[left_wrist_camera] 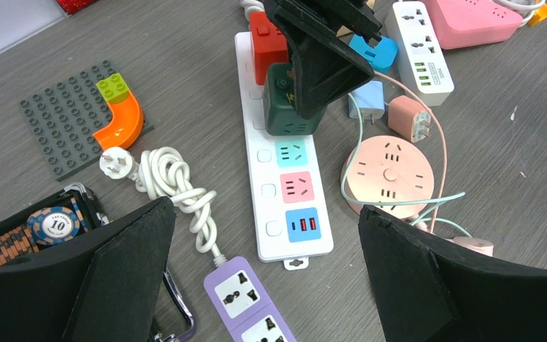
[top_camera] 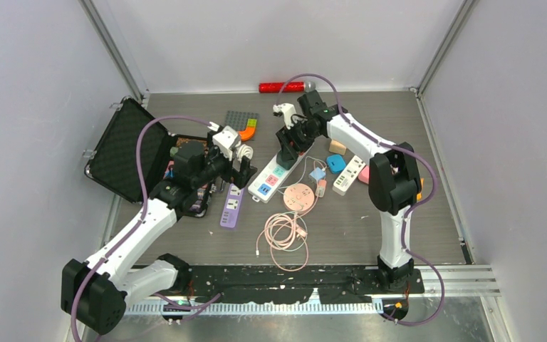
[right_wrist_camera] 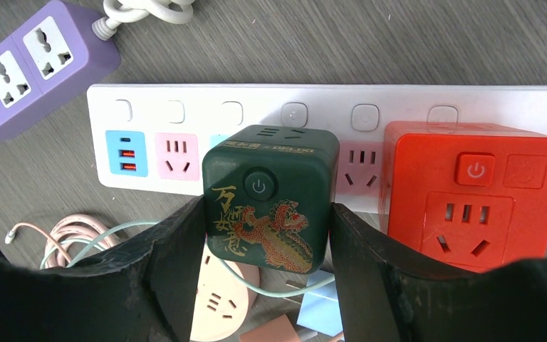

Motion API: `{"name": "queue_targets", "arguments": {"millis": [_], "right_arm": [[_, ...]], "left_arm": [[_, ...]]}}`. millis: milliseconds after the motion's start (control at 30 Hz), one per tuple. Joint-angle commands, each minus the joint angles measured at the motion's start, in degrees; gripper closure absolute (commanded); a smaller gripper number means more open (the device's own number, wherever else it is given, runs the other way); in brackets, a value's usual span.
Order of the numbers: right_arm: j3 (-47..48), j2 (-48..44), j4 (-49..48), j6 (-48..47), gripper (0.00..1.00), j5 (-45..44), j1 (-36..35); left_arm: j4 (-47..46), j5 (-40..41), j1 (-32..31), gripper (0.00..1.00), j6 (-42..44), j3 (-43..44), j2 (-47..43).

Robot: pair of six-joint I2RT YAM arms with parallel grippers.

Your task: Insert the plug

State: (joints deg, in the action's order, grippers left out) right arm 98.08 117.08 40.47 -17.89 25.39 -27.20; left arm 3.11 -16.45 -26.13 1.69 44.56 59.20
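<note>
Green cube plug [right_wrist_camera: 267, 196] in right end effector [right_wrist_camera: 266, 211]

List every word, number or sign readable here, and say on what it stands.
"10": on the poker chip; its rim lettering is too small to read.
"DELIXI": on top of the green cube plug.
Power sign: on the green cube plug's button and on the red cube adapter.
Gold Chinese characters on the green cube plug's front: too unclear to read.

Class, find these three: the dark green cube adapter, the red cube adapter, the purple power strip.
dark green cube adapter [right_wrist_camera: 258, 187]: right wrist view, on its power button.
red cube adapter [right_wrist_camera: 476, 169]: right wrist view, on its power button.
purple power strip [left_wrist_camera: 235, 291]: left wrist view, on a socket.
</note>
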Motion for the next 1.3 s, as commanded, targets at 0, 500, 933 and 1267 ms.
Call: {"name": "queue_targets", "arguments": {"millis": [0,500,933,1267], "right_arm": [[-3.4,1.2,-0.1,-0.7,0.95,-8.2,-0.7],[-17.1,0.4,-6.8,6.7,0.95,-18.8,-4.4],[-3.5,-3.7,-4.9,15.8,0.29,-17.8,-3.6],[9.3,-0.6,5.2,14.0,0.06,-23.2,-7.5]], "left_arm": [[-0.3,0.6,0.2,0.01,0.8,0.1,-0.6],[1.2,1.3,0.3,0.01,1.9,2.3,0.4],[1.6,3.1,0.3,0.01,2.1,2.4,0.4],[2.0,6.4,0.3,0.01,2.9,2.3,-0.1]]}}
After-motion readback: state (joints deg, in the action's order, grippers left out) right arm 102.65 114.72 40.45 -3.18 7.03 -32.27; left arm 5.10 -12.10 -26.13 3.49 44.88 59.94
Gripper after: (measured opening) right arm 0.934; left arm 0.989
